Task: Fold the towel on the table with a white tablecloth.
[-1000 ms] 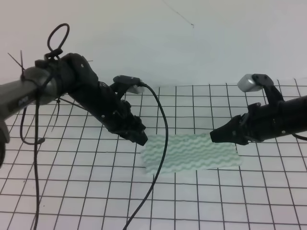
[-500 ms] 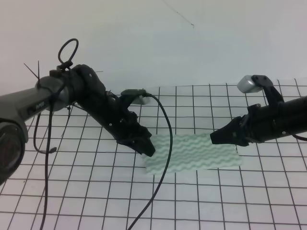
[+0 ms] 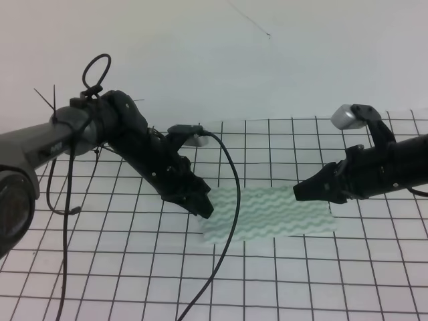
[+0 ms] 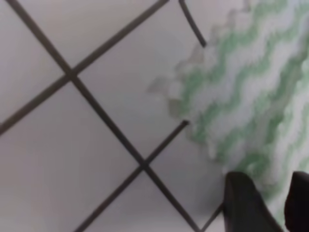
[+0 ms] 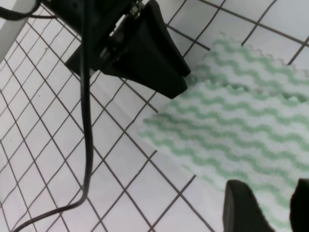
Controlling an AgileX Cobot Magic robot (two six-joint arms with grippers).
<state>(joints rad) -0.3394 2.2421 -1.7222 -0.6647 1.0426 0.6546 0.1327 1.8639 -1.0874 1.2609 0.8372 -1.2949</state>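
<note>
The towel [image 3: 274,212], whitish with pale green wavy stripes, lies flat as a wide rectangle on the table with the white gridded tablecloth [image 3: 134,267]. My left gripper [image 3: 204,207] points down at the towel's left edge, touching or just above it. In the left wrist view its dark fingertips [image 4: 241,203] stand narrowly apart over the towel's edge [image 4: 241,87], with nothing held. My right gripper [image 3: 299,190] hovers at the towel's far right corner. In the right wrist view its fingertips [image 5: 241,205] are narrowly apart above the towel [image 5: 241,121], empty.
A black cable [image 3: 224,247] hangs from the left arm across the towel's left end and down over the front of the table. A plain white wall [image 3: 267,60] stands behind the table.
The left arm has moved right and down, bringing its gripper onto the towel's left edge. The right arm and the towel have not moved.
</note>
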